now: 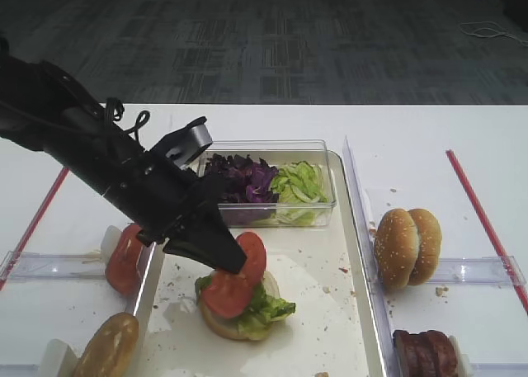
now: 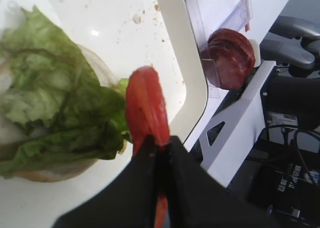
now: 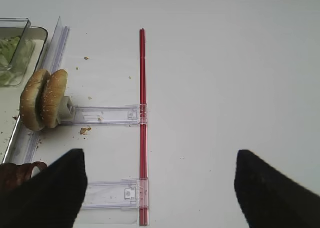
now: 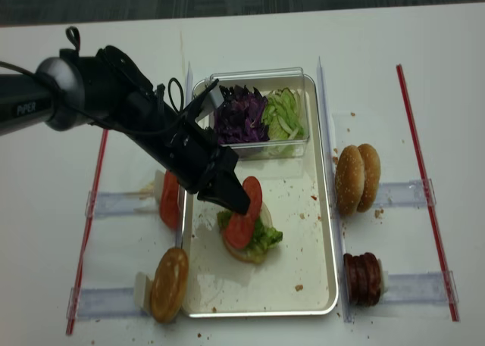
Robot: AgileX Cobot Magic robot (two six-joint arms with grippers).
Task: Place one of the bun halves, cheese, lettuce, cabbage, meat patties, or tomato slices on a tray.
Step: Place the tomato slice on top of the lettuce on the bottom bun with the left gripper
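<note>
From the exterior high view, the black left gripper [image 1: 233, 261] reaches over the long cream-white tray [image 1: 330, 311], its fingers clamped on a thin round red tomato slice [image 1: 238, 280]. The slice hangs tilted just above ruffled green lettuce [image 1: 262, 307] that lies on a pale bun half [image 1: 221, 323] on the tray. A clear plastic box [image 1: 318, 214] at the tray's far end holds dark purple shredded cabbage [image 1: 243, 179] and pale green strips. More tomato slices [image 1: 124, 257] stand left of the tray, sesame bun halves [image 1: 407, 247] on edge to its right, and dark reddish-brown meat patties [image 1: 426, 352] near the lower right.

The right wrist view shows the right gripper's two black fingers [image 3: 50, 195] set wide apart over the white counter [image 3: 225, 78], holding nothing, beside a red strip [image 3: 142, 123].

The left wrist view shows the fingers [image 2: 137, 188] pinching the tomato slice's edge, lettuce just beside it.

The realsense view shows the slice over the stacked bun, in the tray's middle.
</note>
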